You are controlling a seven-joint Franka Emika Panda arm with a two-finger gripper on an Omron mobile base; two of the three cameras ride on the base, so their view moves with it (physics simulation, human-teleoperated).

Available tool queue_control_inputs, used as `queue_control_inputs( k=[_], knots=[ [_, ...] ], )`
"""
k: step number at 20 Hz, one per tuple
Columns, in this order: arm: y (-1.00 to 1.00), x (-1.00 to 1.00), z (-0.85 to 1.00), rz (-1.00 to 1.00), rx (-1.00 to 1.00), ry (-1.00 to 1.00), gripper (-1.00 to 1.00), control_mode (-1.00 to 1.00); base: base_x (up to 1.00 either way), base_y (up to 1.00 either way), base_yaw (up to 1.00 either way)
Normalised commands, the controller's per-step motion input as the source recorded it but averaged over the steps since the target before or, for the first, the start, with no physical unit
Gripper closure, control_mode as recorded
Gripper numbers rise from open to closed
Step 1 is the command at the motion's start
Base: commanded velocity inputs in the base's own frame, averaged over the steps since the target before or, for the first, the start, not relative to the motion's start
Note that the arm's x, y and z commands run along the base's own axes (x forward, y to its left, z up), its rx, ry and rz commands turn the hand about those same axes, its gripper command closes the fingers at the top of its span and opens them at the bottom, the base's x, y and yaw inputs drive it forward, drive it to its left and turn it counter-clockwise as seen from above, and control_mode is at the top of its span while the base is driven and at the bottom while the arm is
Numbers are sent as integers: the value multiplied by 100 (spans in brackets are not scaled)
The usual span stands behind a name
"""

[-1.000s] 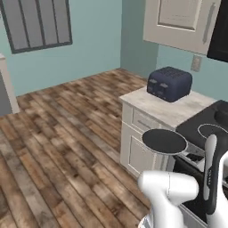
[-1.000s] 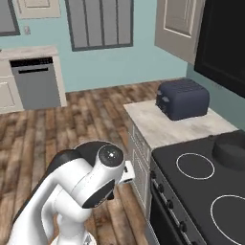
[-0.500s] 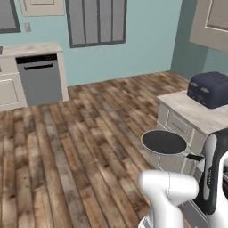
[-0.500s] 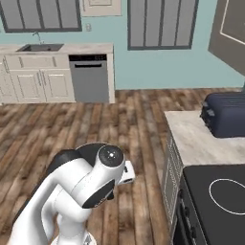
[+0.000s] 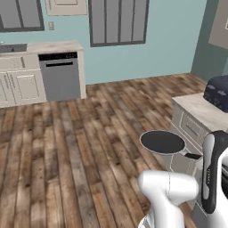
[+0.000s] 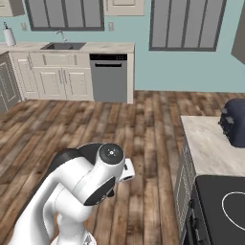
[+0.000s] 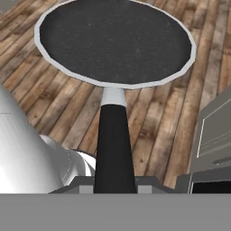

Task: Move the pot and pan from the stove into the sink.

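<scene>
My fingers were clamped shut on the long black handle of the pan [image 7: 115,43], which hung level out over the wood floor [image 5: 67,147], clear of the stove [image 6: 222,210]. Within the last second the base had swung away from the cooktop, so the toaster [image 6: 235,122] slid to the right edge and the far counter with the sink [image 6: 63,46] and dishwasher [image 6: 111,76] came into sight. I judged the pan was in transit towards the basin, with the pot yet to be fetched.
</scene>
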Motion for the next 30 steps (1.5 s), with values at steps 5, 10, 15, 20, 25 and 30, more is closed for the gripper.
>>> queue_control_inputs(
  k=[5,10,15,20,25,30],
  knots=[
    [0,0,0,0,0,0,100,100,47,16,4],
    [0,0,0,0,0,0,100,100,66,17,4],
    [0,0,0,0,0,0,100,100,73,22,3],
    [0,0,0,0,0,0,100,100,80,22,3],
    [0,0,0,0,0,0,100,100,86,23,3],
    [0,0,0,0,0,0,100,100,89,25,2]
  ],
)
